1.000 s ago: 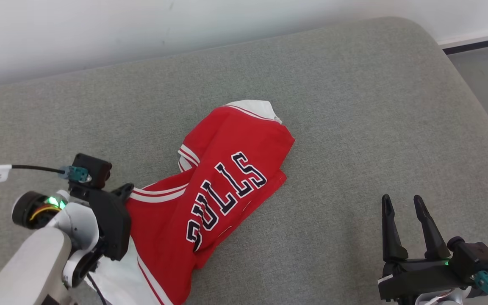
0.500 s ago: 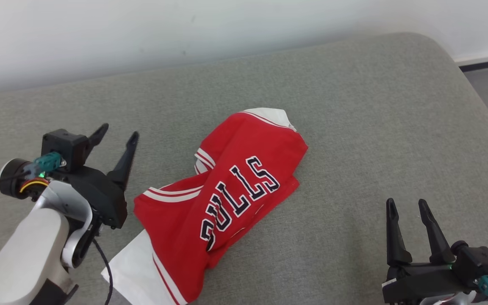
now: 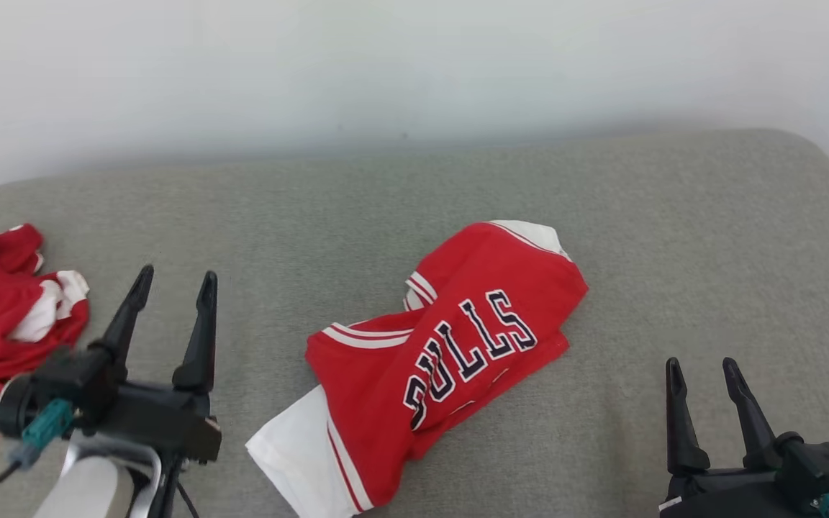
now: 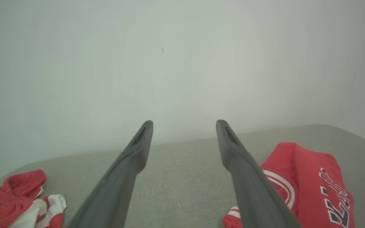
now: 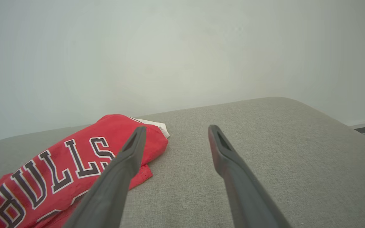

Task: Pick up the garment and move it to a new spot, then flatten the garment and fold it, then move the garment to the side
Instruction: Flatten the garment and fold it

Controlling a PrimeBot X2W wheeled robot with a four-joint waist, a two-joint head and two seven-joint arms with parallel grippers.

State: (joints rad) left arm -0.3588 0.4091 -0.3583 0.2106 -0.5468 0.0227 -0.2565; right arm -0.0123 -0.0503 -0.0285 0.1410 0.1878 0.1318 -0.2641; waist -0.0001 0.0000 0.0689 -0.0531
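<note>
The garment [image 3: 450, 345] is a red jersey with white trim and dark "BULLS" lettering, lying loosely folded and rumpled in the middle of the grey cushion [image 3: 673, 237]. My left gripper [image 3: 176, 275] stands open to its left, apart from it, with nothing between its fingers. In the left wrist view the left gripper [image 4: 185, 124] points at the wall, with the garment [image 4: 309, 177] at the lower right. My right gripper [image 3: 701, 364] is open and empty to the garment's right. In the right wrist view the right gripper [image 5: 176, 128] has the garment [image 5: 59, 164] at its left.
A second red and white garment [image 3: 4, 309] lies crumpled at the cushion's far left, also low left in the left wrist view [image 4: 17, 202]. A pale wall [image 3: 386, 65] runs behind the cushion. Bare cushion lies right of the jersey and behind it.
My left gripper opened, let go of the jersey's lower left corner and drew away to the left. The head camera shifted, bringing the crumpled garment into view. The right gripper stayed open.
</note>
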